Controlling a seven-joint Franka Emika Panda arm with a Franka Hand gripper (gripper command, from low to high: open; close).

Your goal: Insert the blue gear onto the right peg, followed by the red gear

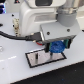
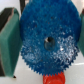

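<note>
The tool [image 1: 55, 48] hangs low over the grey, black-rimmed plate [image 1: 35, 59] and is clamped on the blue gear [image 1: 56, 47], which it carries flat, its toothed disc held between the two fingers. In the wrist view the blue gear [image 2: 46, 41] fills nearly the whole picture, its small centre hole visible near the middle, with a green finger pad [image 2: 9, 47] pressed against one side; the pad on the other side barely shows at the picture's border. In the exterior view the gear sits just above the plate's right end, which is where the right peg should stand, but the peg itself is too small and blurred to pick out in either view. So the relation that matters, hole over pin, cannot be confirmed; my judgement is that the gear is close above that end and must be centred before it goes down. The red gear [image 2: 52, 79] shows as a red patch past the blue disc's rim in the wrist view, not yet on any peg as far as I can tell. The white surface [image 1: 15, 67] lies on the exterior view's left and near side of the plate, and the arm's bulk stands over the far side.
</note>
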